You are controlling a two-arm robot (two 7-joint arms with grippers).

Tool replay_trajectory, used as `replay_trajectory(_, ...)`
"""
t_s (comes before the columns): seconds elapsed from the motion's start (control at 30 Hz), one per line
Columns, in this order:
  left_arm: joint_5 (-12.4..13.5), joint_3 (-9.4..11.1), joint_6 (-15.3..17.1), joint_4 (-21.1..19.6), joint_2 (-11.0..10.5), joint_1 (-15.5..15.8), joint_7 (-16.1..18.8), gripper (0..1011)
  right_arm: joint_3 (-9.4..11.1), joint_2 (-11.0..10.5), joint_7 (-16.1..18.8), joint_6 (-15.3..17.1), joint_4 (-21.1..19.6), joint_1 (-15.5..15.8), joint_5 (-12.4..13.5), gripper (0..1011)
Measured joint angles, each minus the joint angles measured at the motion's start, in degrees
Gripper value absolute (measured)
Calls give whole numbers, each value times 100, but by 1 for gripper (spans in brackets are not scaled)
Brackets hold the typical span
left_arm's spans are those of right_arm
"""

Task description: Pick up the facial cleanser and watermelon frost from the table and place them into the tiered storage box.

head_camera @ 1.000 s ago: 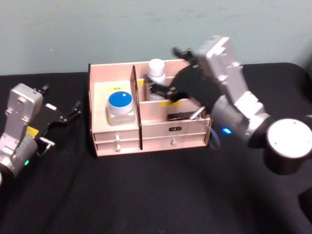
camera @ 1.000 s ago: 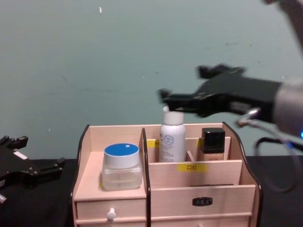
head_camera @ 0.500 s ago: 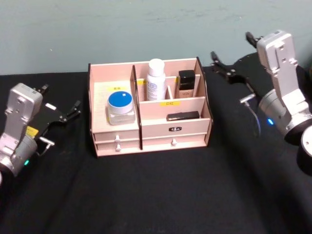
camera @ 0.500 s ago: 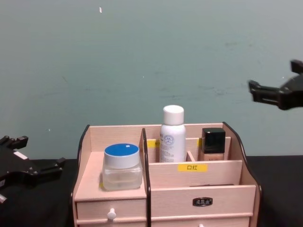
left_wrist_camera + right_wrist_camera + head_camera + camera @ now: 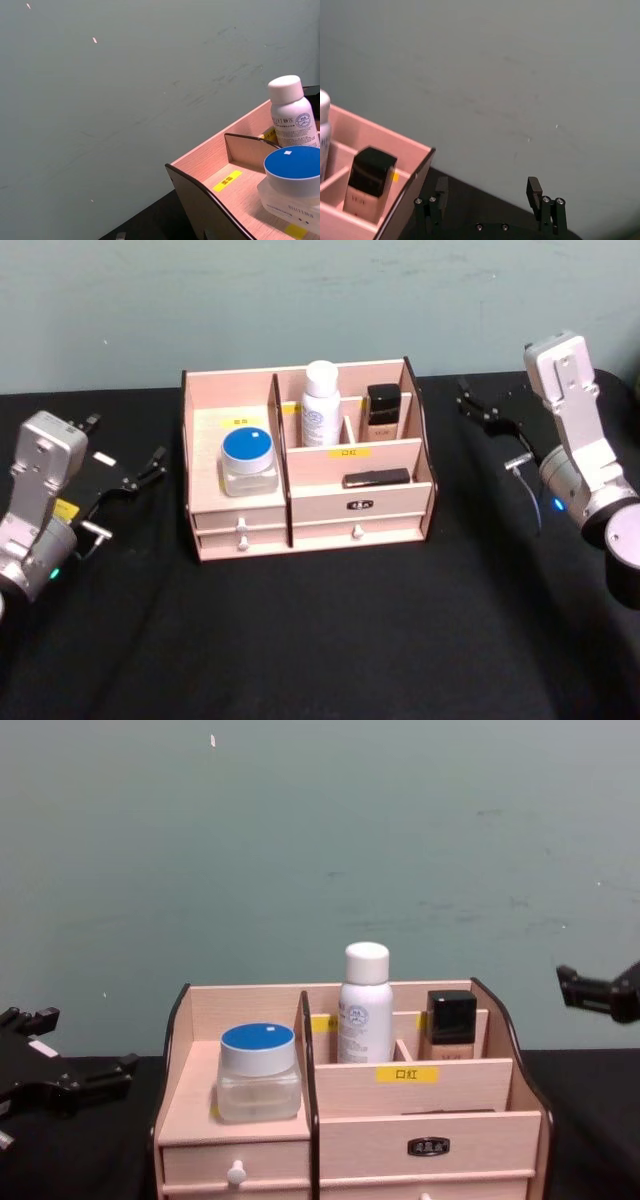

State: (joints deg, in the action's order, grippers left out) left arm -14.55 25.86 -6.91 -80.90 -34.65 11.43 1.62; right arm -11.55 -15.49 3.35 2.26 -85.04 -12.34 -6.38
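Observation:
The tiered storage box (image 5: 315, 508) (image 5: 450, 1120) (image 5: 207, 157) (image 5: 415, 167) stands at the table's middle back. The facial cleanser (image 5: 320, 405) (image 5: 365, 1005) (image 5: 291, 112) stands upright in its rear middle compartment. To the left, the watermelon frost (image 5: 248, 462) (image 5: 258, 1070) (image 5: 295, 182) sits on the left shelf. My right gripper (image 5: 490, 405) (image 5: 487, 190) (image 5: 600, 995) hovers open and empty to the right of the box. My left gripper (image 5: 125, 448) (image 5: 75, 1045) rests open on the left, away from the box.
A short black-capped beige bottle (image 5: 382, 412) (image 5: 449, 1025) (image 5: 367, 185) stands beside the cleanser. A dark flat item (image 5: 375, 478) lies on the lower right tier. Black cloth covers the table, and a green wall is close behind the box.
My right gripper has drawn back from above the cleanser to the right of the box and dropped lower. The cleanser stays standing in the box. The left arm has not moved.

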Motion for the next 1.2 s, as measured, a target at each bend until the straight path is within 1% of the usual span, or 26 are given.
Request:
replay_trajectory(0.1,0,0,0,0,0,0,0,1010,9,21,11,28,76,21,-55,1003)
replay_trajectory(1.2,0,0,0,0,0,0,0,1010,11,14,9,29,52,3,-34,1002)
